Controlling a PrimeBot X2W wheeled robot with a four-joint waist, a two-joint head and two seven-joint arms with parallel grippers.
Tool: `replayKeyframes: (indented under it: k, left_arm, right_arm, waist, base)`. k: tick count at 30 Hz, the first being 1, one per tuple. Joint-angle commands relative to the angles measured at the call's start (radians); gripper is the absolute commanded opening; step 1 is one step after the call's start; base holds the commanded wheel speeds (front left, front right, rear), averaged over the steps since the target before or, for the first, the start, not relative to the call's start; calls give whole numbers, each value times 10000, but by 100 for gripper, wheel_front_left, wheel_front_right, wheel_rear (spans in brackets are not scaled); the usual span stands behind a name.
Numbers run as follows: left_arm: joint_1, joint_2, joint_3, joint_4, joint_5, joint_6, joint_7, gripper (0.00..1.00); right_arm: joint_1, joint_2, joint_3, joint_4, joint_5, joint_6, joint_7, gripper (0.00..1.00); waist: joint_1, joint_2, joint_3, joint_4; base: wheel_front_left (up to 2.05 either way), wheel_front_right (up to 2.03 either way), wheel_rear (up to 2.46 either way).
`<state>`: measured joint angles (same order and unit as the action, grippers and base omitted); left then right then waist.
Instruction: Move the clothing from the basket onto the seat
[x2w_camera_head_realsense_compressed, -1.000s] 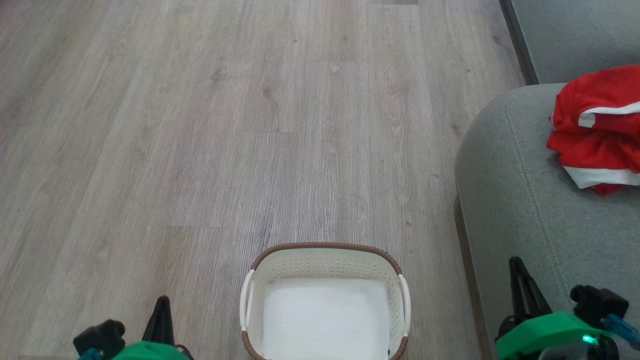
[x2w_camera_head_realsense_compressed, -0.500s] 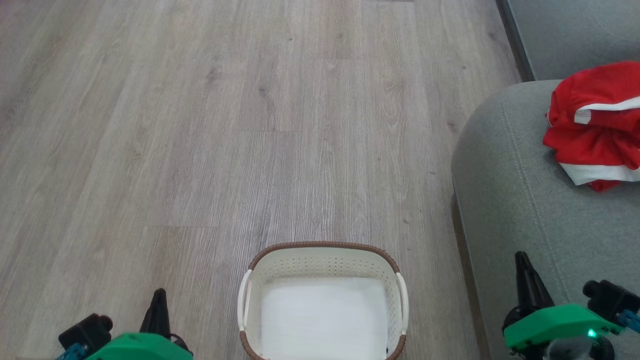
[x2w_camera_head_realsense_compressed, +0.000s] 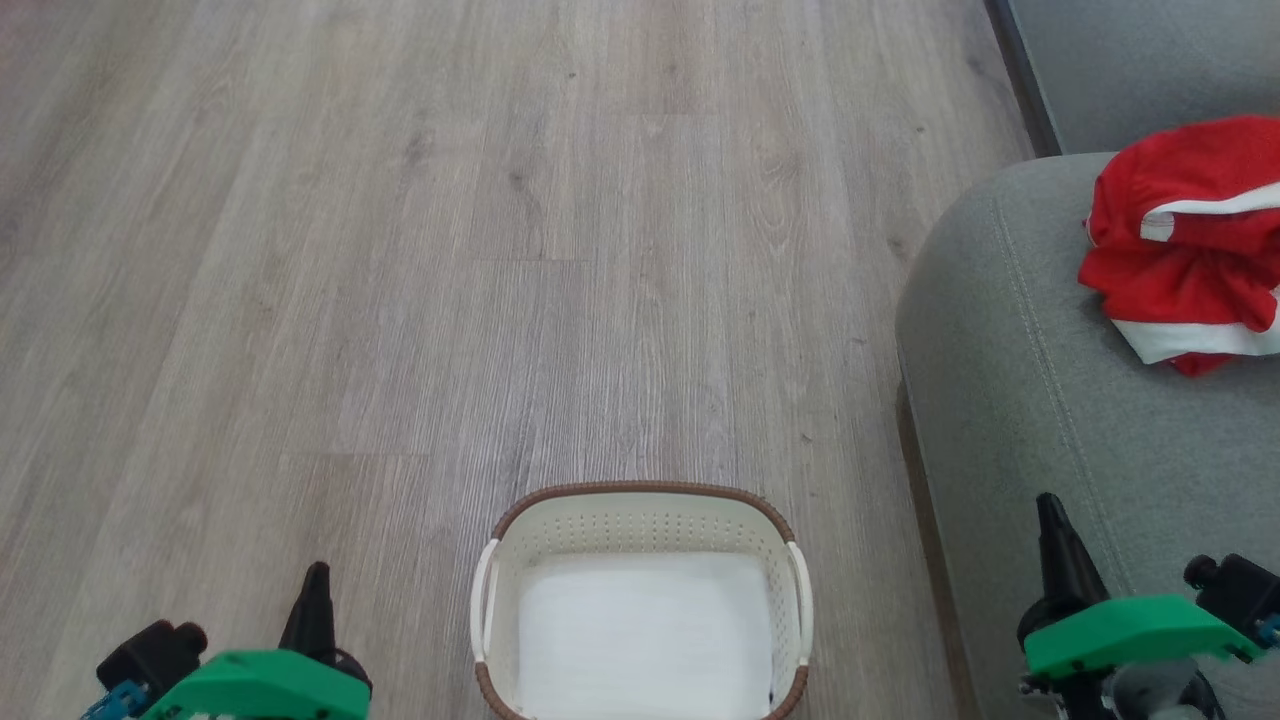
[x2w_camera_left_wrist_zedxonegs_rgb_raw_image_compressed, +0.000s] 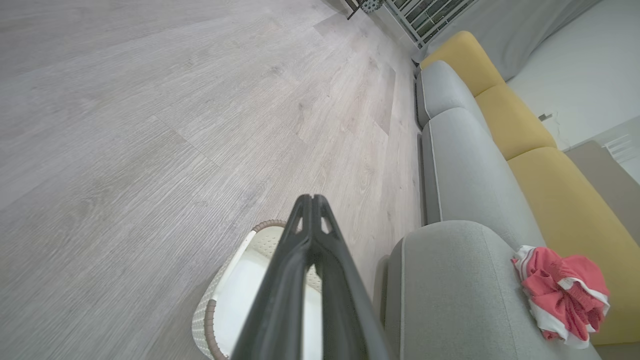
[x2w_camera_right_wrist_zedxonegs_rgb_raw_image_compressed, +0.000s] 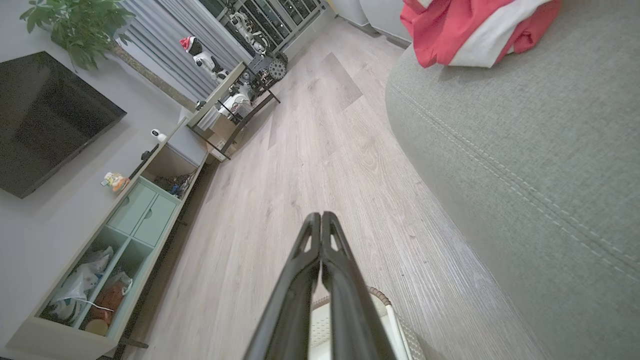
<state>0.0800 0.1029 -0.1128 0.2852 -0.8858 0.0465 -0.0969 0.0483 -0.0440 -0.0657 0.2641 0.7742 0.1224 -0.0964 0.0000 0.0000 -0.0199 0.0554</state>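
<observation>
We see the clothing (x2w_camera_head_realsense_compressed: 1180, 240) bunched on the seat (x2w_camera_head_realsense_compressed: 1050, 400), cut off by the head view's right edge. The basket (x2w_camera_head_realsense_compressed: 640, 497) stands on the floor (x2w_camera_head_realsense_compressed: 400, 250) beside the seat, its near end cropped. The left end effector (x2w_camera_head_realsense_compressed: 317, 572) and the right end effector (x2w_camera_head_realsense_compressed: 1047, 503) are both pressed together, holding nothing.

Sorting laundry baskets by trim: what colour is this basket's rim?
The basket's rim is brown with a woven look; head view shows it best.
</observation>
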Motion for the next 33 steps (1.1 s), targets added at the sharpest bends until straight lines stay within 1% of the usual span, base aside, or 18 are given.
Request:
replayKeyframes:
  k: [1, 33]
  left_arm:
    - [-539, 33, 317, -334, -241, -86, 62, 0]
    - [-1151, -211, 1196, -363, -3441, -856, 984, 0]
  right_arm:
    - [-516, -42, 20, -297, 293, 36, 59, 0]
    - [-994, -51, -209, -250, 3969, 58, 989, 0]
  waist:
    - [0, 0, 4, -10]
    - [0, 0, 107, -258]
  base:
    - [0, 0, 0]
    - [0, 0, 0]
